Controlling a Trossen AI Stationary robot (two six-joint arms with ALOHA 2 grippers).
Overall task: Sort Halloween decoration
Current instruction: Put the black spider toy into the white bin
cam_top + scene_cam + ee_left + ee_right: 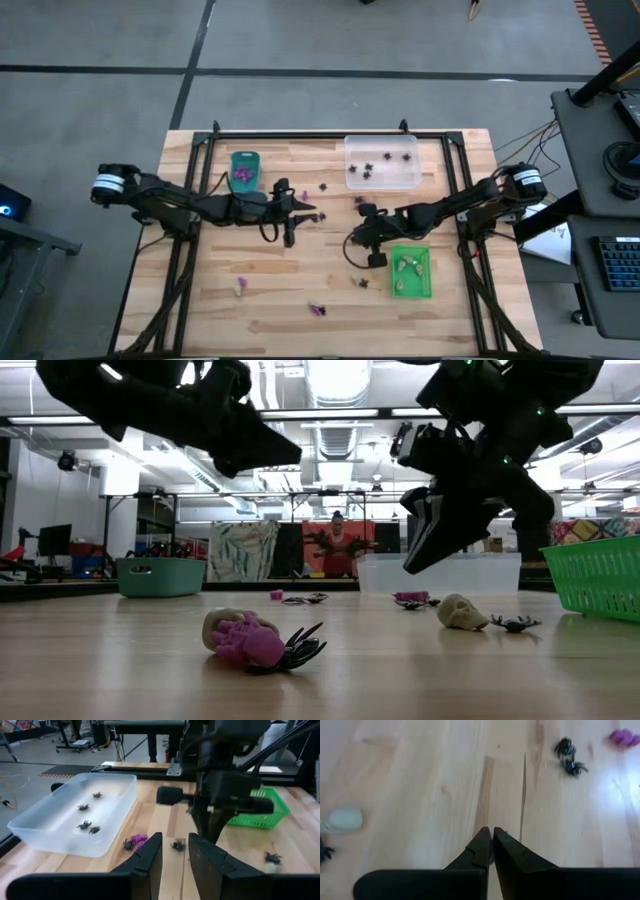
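Observation:
The Halloween decoration lies scattered as tiny trinkets: a black spider (177,845) and a purple piece (138,840) on the wood just beyond my left gripper (175,838). That gripper hovers open above the table's middle (310,212), with nothing between its fingers. My right gripper (491,834) is shut and slants down over a black spider. It faces the left gripper, and nothing shows in its fingers. Near its view lie a cream skull (342,818), three black spiders (568,759) and a purple piece (624,736).
A teal tray (245,168) with purple pieces stands at the far left. A clear tray (382,160) at the far right holds black spiders. A green tray (411,271) with cream pieces is at the near right. More trinkets lie near the front edge (239,287), (317,309).

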